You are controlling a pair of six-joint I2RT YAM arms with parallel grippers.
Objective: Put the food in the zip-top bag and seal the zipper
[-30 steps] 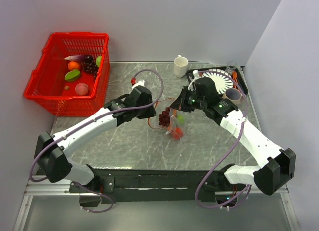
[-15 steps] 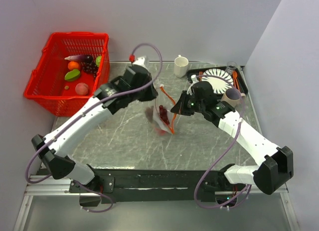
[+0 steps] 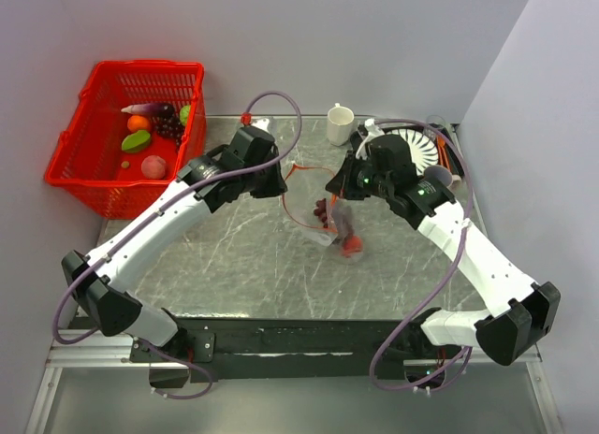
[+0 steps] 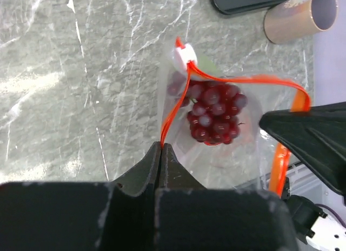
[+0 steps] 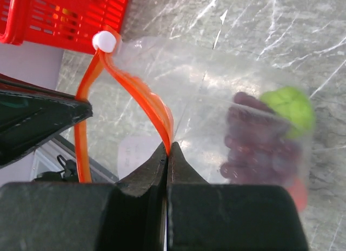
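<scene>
The bag hangs just right of the middle of the overhead frame, strung between the two arms. Its bottom sags toward the bench, though whether it touches cannot be told. The left claw is closed tight, with no gap between its fingers, and pinches the zipper at one end. The right claw is closed just as tight on the same orange strip further along. Between the two grips the strip bows open in a loop, so the mouth is not sealed. The white slider sits at the corner in the upper left of the right wrist view.

Inside the bag are dark red grapes and a green piece, bunched at the bottom. More food lies in the red basket at upper left.

The bag looks thin, limp and slick. It will likely fold and swing under the weight of the fruit and give no support of its own. The zipper strip is the one firmer part, so it is the sensible place to hold. Sealing probably needs the strip pulled straight and taut between the two pinches, since a slack loop would let the two sides slip out of line.
</scene>
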